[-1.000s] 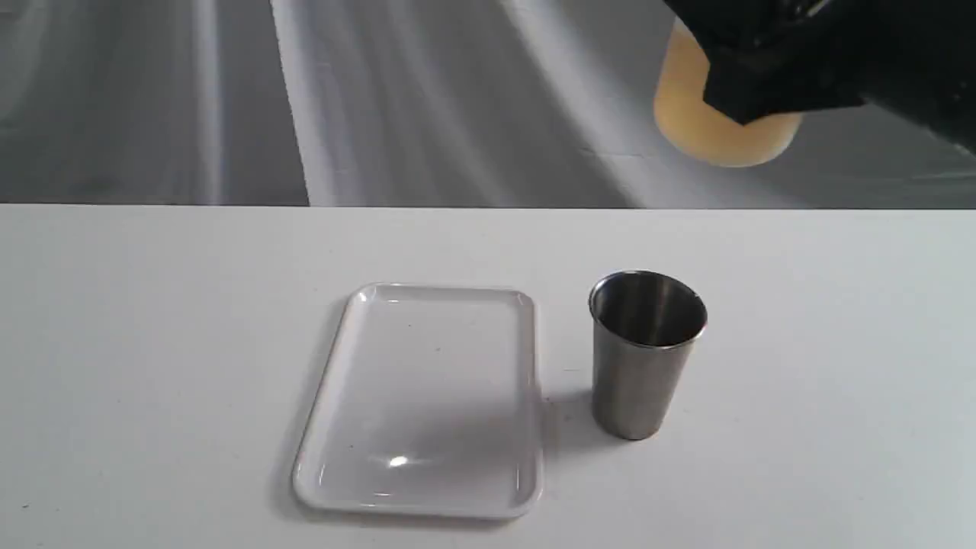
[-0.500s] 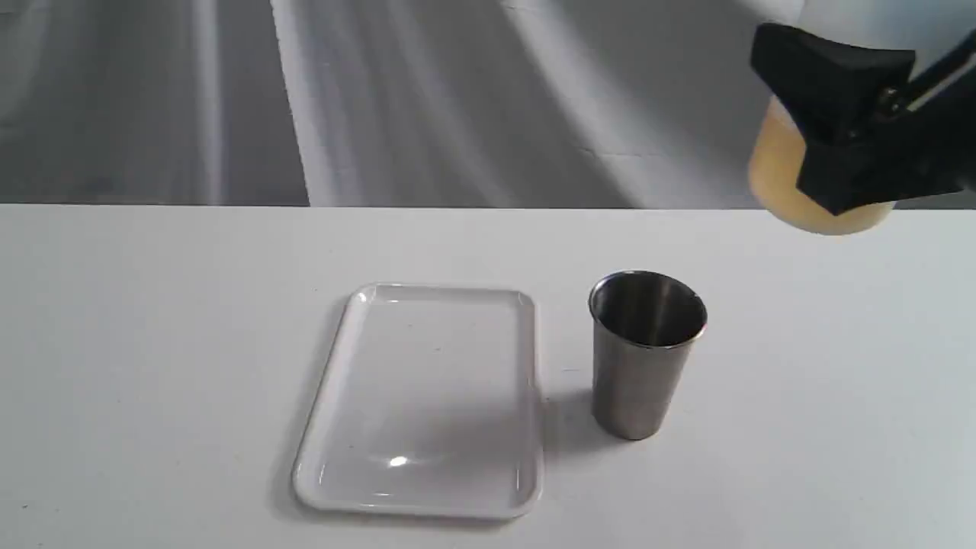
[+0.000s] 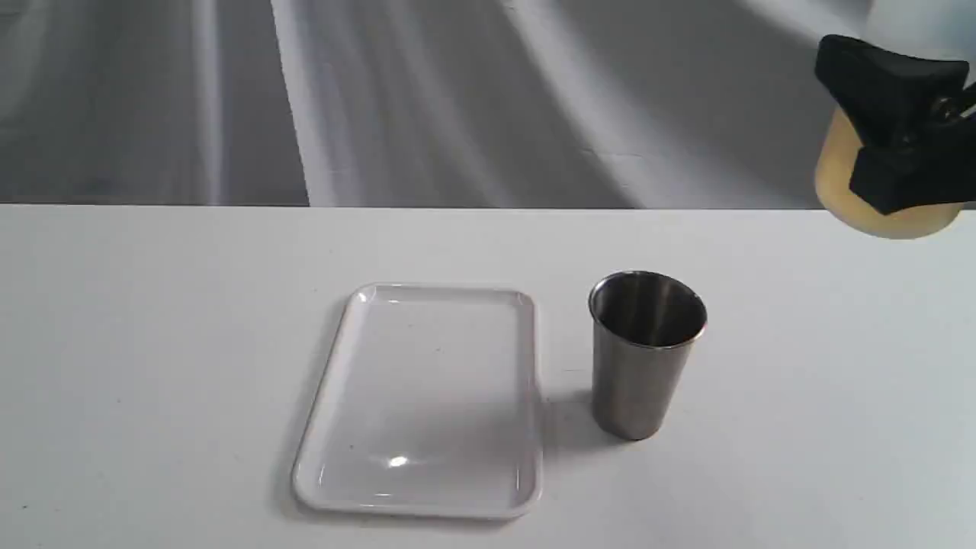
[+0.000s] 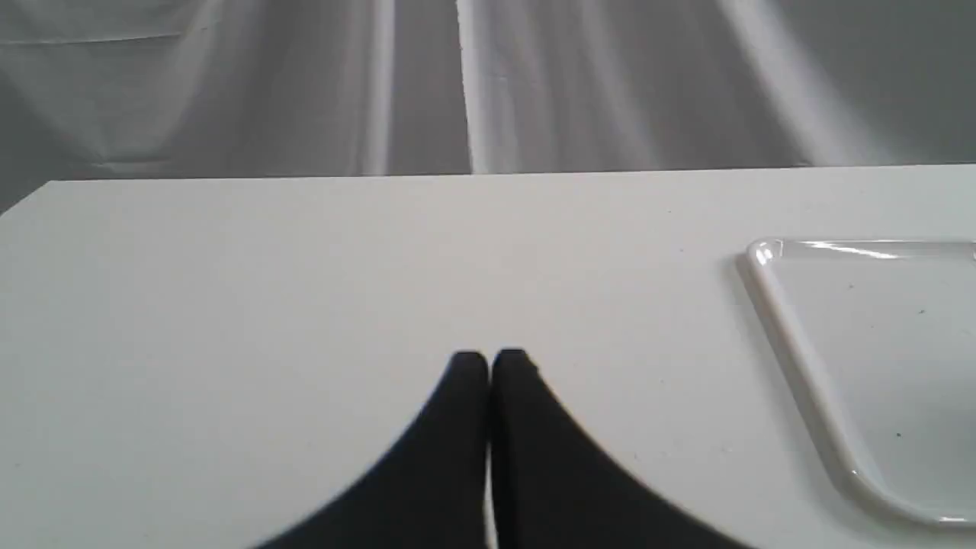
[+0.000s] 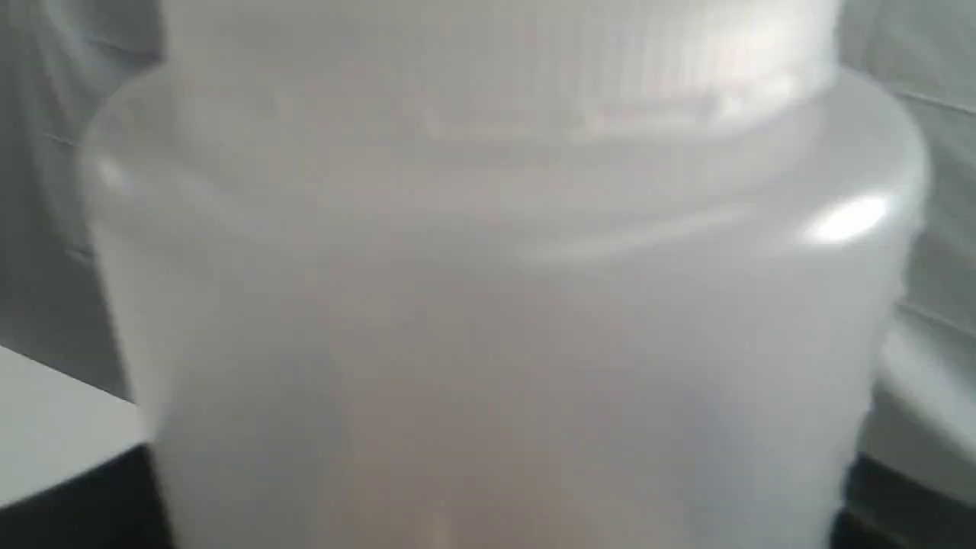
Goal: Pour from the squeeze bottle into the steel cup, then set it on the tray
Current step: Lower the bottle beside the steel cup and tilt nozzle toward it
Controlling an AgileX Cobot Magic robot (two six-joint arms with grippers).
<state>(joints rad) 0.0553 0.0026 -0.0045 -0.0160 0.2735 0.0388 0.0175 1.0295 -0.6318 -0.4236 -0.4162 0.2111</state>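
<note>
The squeeze bottle hangs in the air at the far right of the exterior view, above the table's back edge, with amber liquid in its lower part. My right gripper is shut on its body. The bottle's top and nozzle are cut off by the frame. The frosted bottle fills the right wrist view. The steel cup stands upright on the table, down and left of the bottle. The white tray lies just left of the cup. My left gripper is shut and empty, low over the table, left of the tray.
A white table carries the tray and cup. A grey draped backdrop hangs behind the table's far edge. The table's left corner shows in the left wrist view.
My right gripper has carried the squeeze bottle rightward and lower, from above the cup's right side toward the frame's right edge. Cup, tray and left gripper have not moved.
</note>
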